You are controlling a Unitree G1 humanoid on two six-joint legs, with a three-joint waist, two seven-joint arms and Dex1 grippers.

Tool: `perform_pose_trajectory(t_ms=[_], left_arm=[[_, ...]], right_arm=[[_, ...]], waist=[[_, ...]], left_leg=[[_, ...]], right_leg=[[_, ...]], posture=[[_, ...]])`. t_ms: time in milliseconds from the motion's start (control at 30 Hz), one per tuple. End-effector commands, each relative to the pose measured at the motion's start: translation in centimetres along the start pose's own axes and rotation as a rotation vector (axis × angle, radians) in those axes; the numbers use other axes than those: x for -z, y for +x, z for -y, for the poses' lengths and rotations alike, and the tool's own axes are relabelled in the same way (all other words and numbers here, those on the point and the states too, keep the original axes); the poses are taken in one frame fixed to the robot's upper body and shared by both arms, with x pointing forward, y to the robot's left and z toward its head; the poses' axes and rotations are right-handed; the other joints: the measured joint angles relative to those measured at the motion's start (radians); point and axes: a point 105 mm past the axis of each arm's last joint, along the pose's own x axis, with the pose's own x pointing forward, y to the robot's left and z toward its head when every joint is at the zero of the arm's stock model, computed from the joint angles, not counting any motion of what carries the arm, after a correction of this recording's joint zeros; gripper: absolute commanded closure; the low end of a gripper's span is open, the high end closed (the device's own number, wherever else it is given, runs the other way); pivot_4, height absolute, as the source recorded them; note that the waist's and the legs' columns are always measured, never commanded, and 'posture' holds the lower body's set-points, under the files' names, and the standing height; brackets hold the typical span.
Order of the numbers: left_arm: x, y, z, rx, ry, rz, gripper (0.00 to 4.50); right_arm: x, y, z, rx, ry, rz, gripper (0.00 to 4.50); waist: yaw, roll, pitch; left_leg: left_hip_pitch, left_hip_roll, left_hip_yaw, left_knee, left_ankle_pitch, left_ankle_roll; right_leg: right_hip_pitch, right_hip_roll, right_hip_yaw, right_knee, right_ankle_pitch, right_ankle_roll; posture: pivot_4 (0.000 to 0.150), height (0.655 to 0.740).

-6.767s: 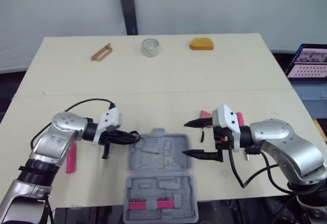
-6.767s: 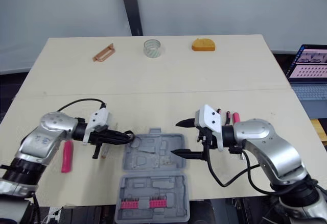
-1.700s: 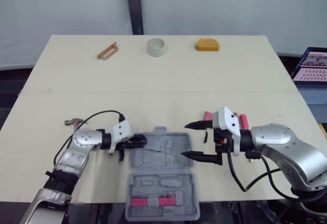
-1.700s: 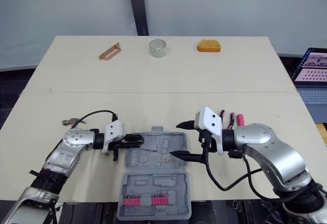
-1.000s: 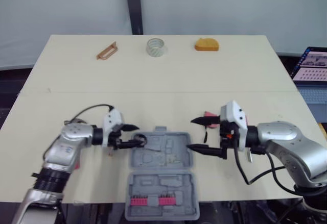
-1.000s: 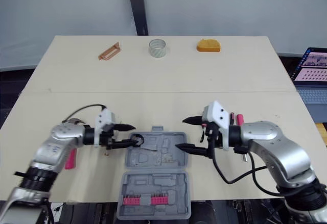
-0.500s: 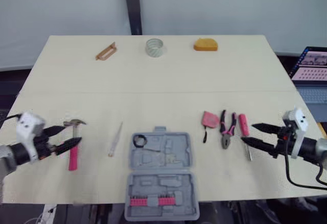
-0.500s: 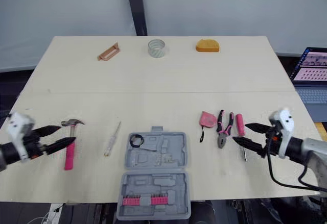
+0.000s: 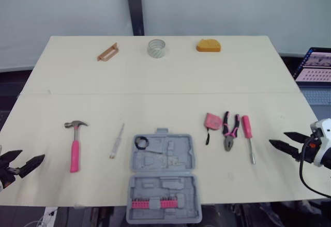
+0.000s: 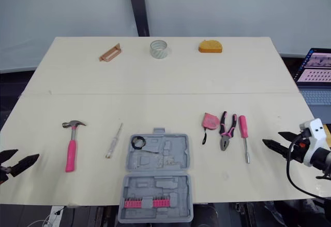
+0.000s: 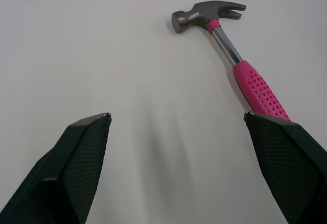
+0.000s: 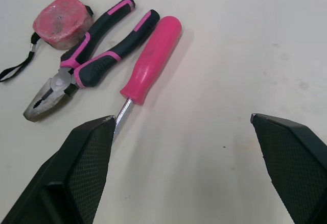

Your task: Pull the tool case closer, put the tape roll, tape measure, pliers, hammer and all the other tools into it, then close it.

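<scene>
Left wrist view shows you the left gripper (image 11: 176,116) spread wide, holding nothing, with the hammer (image 11: 255,89) lying ahead. Your right gripper (image 12: 182,117) gapes empty near the screwdriver (image 12: 150,60).

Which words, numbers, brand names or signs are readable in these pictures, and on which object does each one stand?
No text can be read anywhere.
On the laptop screen at the table's right: rows of content, too small to read.
On the tape measure, the hammer and the tool case: no label, brand or number shows.
</scene>
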Motion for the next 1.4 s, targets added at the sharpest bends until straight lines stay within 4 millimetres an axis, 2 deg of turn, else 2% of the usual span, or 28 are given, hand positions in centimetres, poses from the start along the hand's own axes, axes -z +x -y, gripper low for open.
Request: perform_pose_trajectory(t_ms=[33,400,567,667,767,833,967,1033,1100,1267,1400], left_arm=[[-0.5,0.0,-0.1,-0.008,0.011,0.020,0.04],[-1.3,1.5,1.1,0.036,0.028,0.044,0.04],[-2.5,2.2,2.0,0.082,0.064,0.058,0.04],[-3.0,2.8,3.2,0.141,0.078,0.062,0.04],[-3.9,4.1,5.9,0.249,0.124,0.090,0.04],[-5.0,5.2,8.2,0.341,0.162,0.117,0.04],[-6.6,6.8,12.1,0.492,0.214,0.159,0.04],[-7.5,7.7,16.1,0.659,0.274,0.176,0.04],[-8.3,8.2,19.3,0.786,0.325,0.201,0.04],[-10.1,8.7,25.4,1.009,0.444,0.292,0.04],[-11.0,8.7,28.0,1.101,0.492,0.350,0.04]], right_arm=[[-1.1,-0.4,0.3,-0.002,-0.037,0.019,0.00],[-1.5,-0.1,-0.3,-0.018,-0.024,0.051,0.00],[-1.9,0.5,-1.7,-0.061,-0.047,0.055,0.00],[-2.5,0.9,-3.0,-0.102,-0.046,0.074,0.00],[-3.2,1.9,-5.5,-0.175,-0.054,0.090,0.00],[-4.0,2.8,-8.2,-0.246,-0.056,0.111,0.00],[-4.7,4.1,-11.8,-0.298,-0.065,0.117,0.00],[-4.5,5.9,-14.1,-0.281,-0.083,0.086,0.00],[-4.3,7.2,-15.7,-0.243,-0.099,0.064,0.00],[-3.9,9.3,-17.3,-0.132,-0.051,0.052,0.00],[-3.5,10.3,-17.6,-0.048,-0.048,0.029,0.00]], waist=[[-0.003,0.000,0.000],[-0.016,0.000,0.000],[-0.016,0.000,0.000],[-0.014,0.000,0.000],[-0.011,0.000,0.000],[-0.010,0.000,0.000],[-0.010,0.000,0.000],[-0.009,0.000,0.000],[-0.006,0.000,0.000],[-0.003,0.000,0.000],[-0.003,0.000,0.000]], left_leg=[[0.000,0.000,0.000,0.000,0.000,0.000],[0.000,0.000,0.000,0.000,0.000,0.000],[0.000,0.000,0.000,0.000,0.000,0.000],[0.000,0.000,0.000,0.000,0.000,0.000],[0.000,0.000,0.000,0.000,0.000,0.000],[0.000,0.000,0.000,0.000,0.000,0.000],[0.000,0.000,0.000,0.000,0.000,0.000],[0.000,0.000,-0.001,0.000,0.000,0.000],[0.000,0.000,-0.001,0.001,0.000,0.000],[-0.001,0.000,-0.001,0.001,0.000,-0.001],[-0.001,0.000,-0.001,0.001,0.000,0.000]], right_leg=[[0.000,0.000,0.000,0.000,0.000,0.000],[0.000,0.000,0.000,0.000,0.000,0.000],[0.000,0.000,0.000,0.000,0.000,0.000],[0.000,0.000,0.000,0.000,0.000,0.000],[0.000,0.000,0.000,0.000,0.000,0.000],[0.000,0.000,0.000,0.000,0.000,0.000],[0.000,0.000,0.000,0.001,0.000,0.000],[0.000,0.000,0.000,0.001,0.000,0.000],[0.000,0.000,0.000,0.001,0.000,0.000],[-0.001,0.000,0.000,0.002,0.000,0.000],[-0.001,0.000,0.000,0.002,0.000,0.000]], posture=[[0.150,0.7400],[0.150,0.7400],[0.150,0.7400],[0.150,0.7400],[0.150,0.7400],[0.150,0.7400],[0.150,0.7400],[0.150,0.7400],[0.150,0.7400],[0.150,0.7400],[0.150,0.7400]])
